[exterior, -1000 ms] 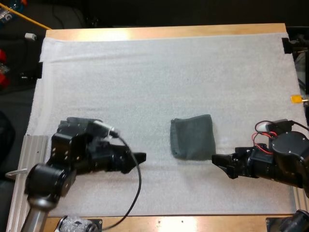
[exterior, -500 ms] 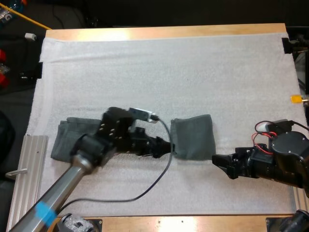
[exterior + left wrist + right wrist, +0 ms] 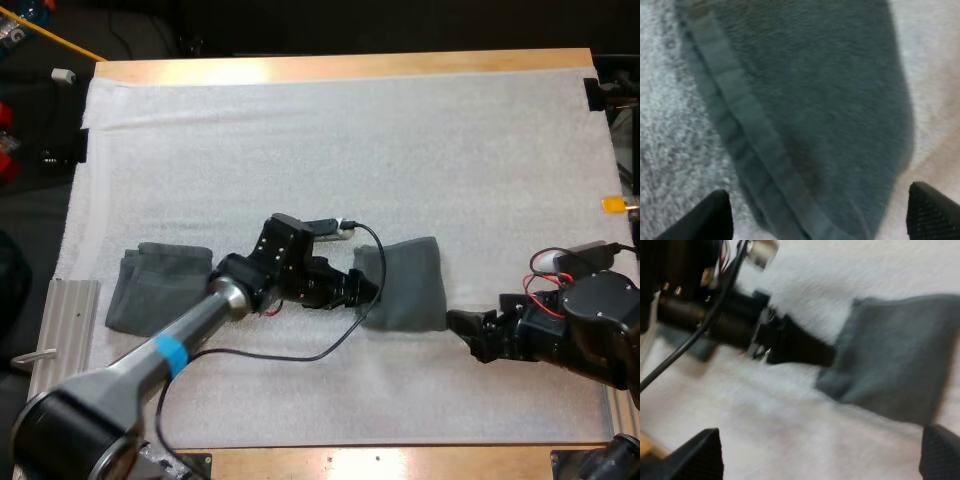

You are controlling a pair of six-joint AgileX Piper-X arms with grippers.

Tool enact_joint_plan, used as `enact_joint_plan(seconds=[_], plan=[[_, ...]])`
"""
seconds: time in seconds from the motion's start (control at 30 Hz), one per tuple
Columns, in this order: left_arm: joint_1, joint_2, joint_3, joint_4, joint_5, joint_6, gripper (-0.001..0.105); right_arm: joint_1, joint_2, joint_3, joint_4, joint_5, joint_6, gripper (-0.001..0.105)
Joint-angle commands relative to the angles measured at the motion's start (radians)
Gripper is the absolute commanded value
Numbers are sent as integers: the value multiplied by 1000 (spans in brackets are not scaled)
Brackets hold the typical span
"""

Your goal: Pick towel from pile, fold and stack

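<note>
Left gripper (image 3: 367, 291): jaws wide apart, clamped on nothing. They straddle the near-left corner of the folded towel (image 3: 405, 285). In the left wrist view one fingertip (image 3: 715, 215) sits over the bare mat (image 3: 300, 150) outside the hemmed edge and the other sits over mat past the opposite side, with the towel corner between them. Can't tell whether either finger touches the cloth.

Right gripper (image 3: 464, 326): jaws also apart, holding nothing. In the high view it sits just beside the towel's near-right corner, well above the mat. The right wrist view has both fingers clear of the cloth, with the towel ahead of them and the left gripper at the towel's left edge.

Around: second towel (image 3: 160, 290) lies well off to the left on the mat, dark grey-green, folded flat, with neither gripper at it. The left arm stretches from the near-left side across the mat, its forearm passing on the near side of the second towel. The table (image 3: 350, 65) shows as a wood strip along the far side.

Task towel: flat, roughly square, folded, right of mat centre and toward the near side. It sits between the two grippers, left gripper on its left edge, right gripper off its near-right corner.
</note>
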Motion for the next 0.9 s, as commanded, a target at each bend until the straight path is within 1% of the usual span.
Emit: enact_joint_plan(seconds=[0.0,0.03,0.07,0.1,0.17,0.4,0.53,0.6,0.77,0.87], plan=[[-4,17,-1,-23,-3,-31,69,2,-3,-8,8,77,-15,77],[-4,26,-1,-26,2,-35,69,2,-3,-6,13,99,-15,77],[-4,45,-1,-33,19,-47,69,2,-3,-6,25,146,-15,77],[-4,61,-1,-37,38,-51,69,2,-1,-6,33,168,-15,77],[-4,82,-1,-46,62,-51,69,2,-1,-5,45,170,-20,77],[-4,121,-5,-53,60,-59,69,2,-1,-3,52,170,-34,77],[-6,135,-11,-77,97,-99,69,2,-1,-3,52,170,-34,77],[-10,145,-25,-93,124,-122,69,2,-1,-3,52,170,-34,77],[-30,176,-71,-97,147,-168,69,2,-1,-3,52,170,-34,77],[-45,197,-89,-93,157,-179,69,2,-1,-3,53,170,-34,77]])
